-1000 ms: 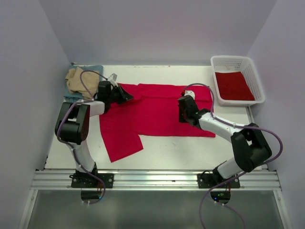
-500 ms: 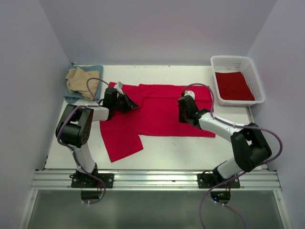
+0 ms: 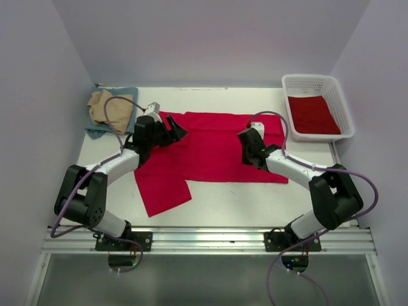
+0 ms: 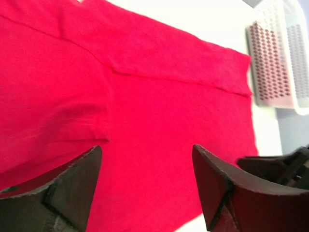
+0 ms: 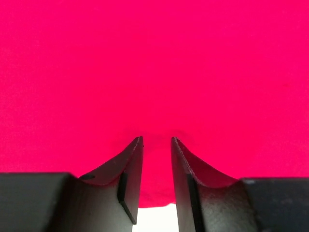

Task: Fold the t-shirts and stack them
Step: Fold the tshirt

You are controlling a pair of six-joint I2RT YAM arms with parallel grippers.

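While red t-shirt point(image 3: 217, 150) lies spread on bench point(image 3: 223, 197), frame centre, left pincer point(image 4: 147, 147) hovers spread wide above it, nothing held; right pincer point(image 5: 157, 139) narrowly parted, tips at puckered cloth, likely letting fold settle flat.

blue-grey t-shirt point(image 3: 94, 132) mostly under tan t-shirt point(image 3: 103, 107); white basket point(image 4: 273, 63) blurred and cropped at the picture's edge

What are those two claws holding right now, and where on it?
The left gripper holds nothing; its jaws gape above the red t-shirt. The right gripper sits at the shirt's edge, jaws barely apart; whether it pinches cloth cannot be told.
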